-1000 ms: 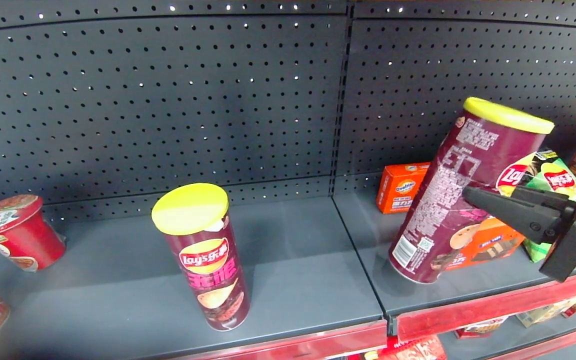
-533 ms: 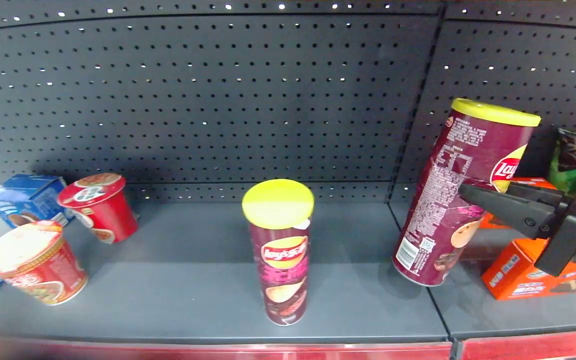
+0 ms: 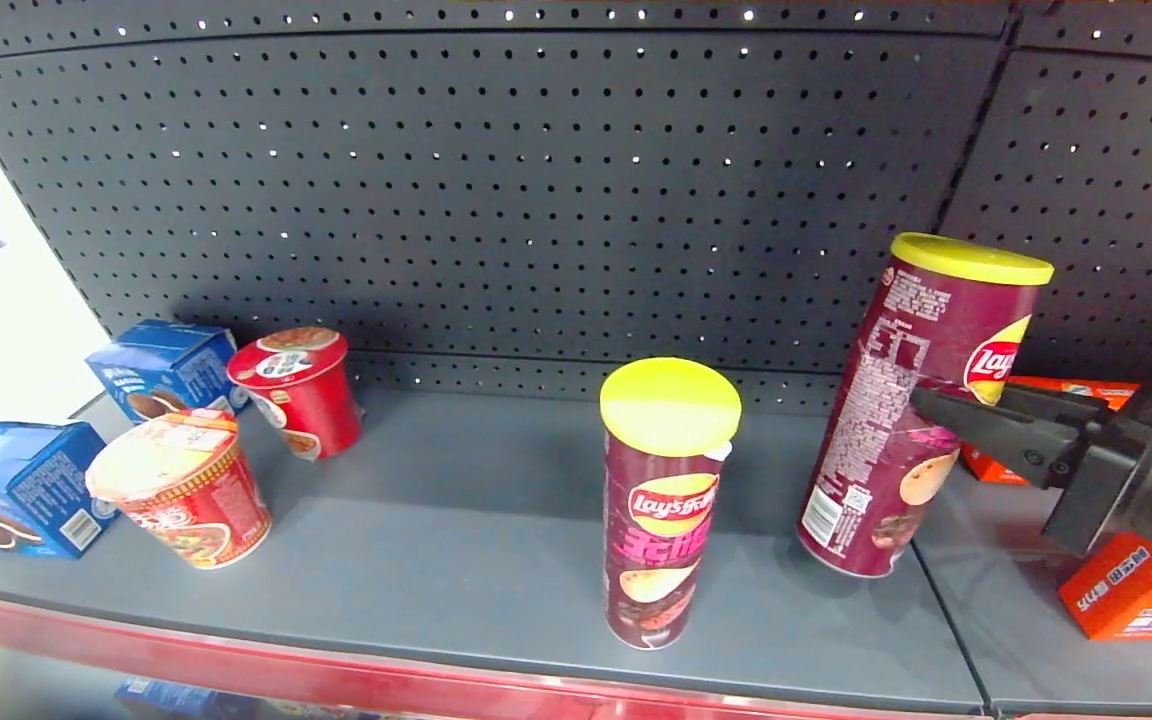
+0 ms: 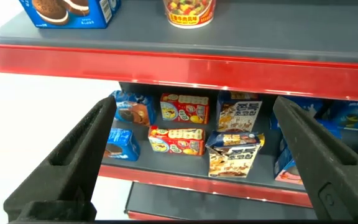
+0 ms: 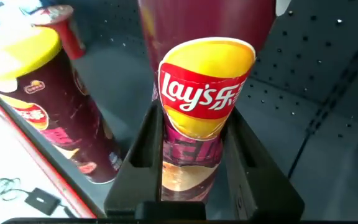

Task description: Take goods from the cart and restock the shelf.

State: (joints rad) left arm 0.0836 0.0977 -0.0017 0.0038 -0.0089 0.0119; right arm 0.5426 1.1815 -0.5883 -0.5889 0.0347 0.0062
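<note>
My right gripper is shut on a maroon chip can with a yellow lid. The can tilts with its lid to the right, and its base is at or just above the grey shelf, left of the panel seam. In the right wrist view the gripper clamps the can around its middle. A second, identical chip can stands upright to its left, also seen as the can. My left gripper hangs open below the shelf's red front edge, holding nothing.
Two red noodle cups and two blue cookie boxes fill the shelf's left end. Orange boxes lie right of the seam. The pegboard wall stands close behind. The lower shelf holds several packets.
The head view has shifted left along the shelf. My right gripper has carried the tilted can left across the panel seam, closer to the standing can, and slightly lower.
</note>
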